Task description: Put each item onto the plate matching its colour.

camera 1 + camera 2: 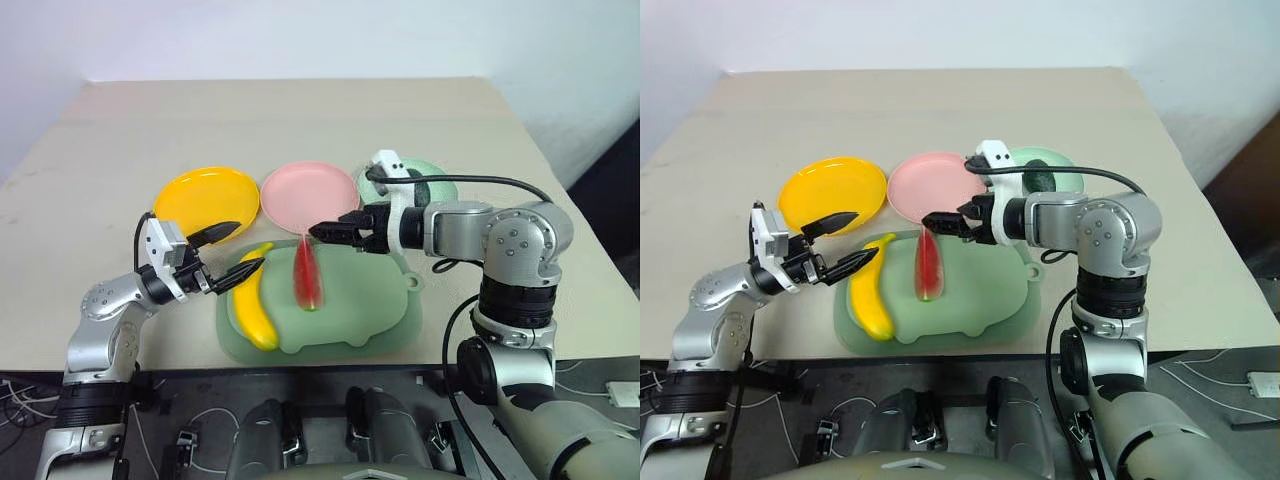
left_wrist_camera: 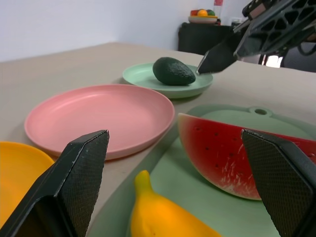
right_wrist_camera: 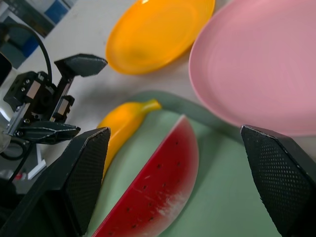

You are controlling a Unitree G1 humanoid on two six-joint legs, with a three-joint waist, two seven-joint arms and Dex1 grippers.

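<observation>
Watermelon pickup: right tool nearer
Your right tool, open and empty, hangs over the watermelon's far tip; its length runs near-far.

silver metal arms with black joints, black cables, white wrist housings and black pointed claws.

From here I get bright, even, diffuse light across the tabletop, with only soft, faint shadows under the plates. The far wall washes out pale with a bluish cast. A dull sheen sits on the watermelon wedge and banana. In my wrist feeds the near black fingers are sharp and in focus, and the far background blurs.
</observation>
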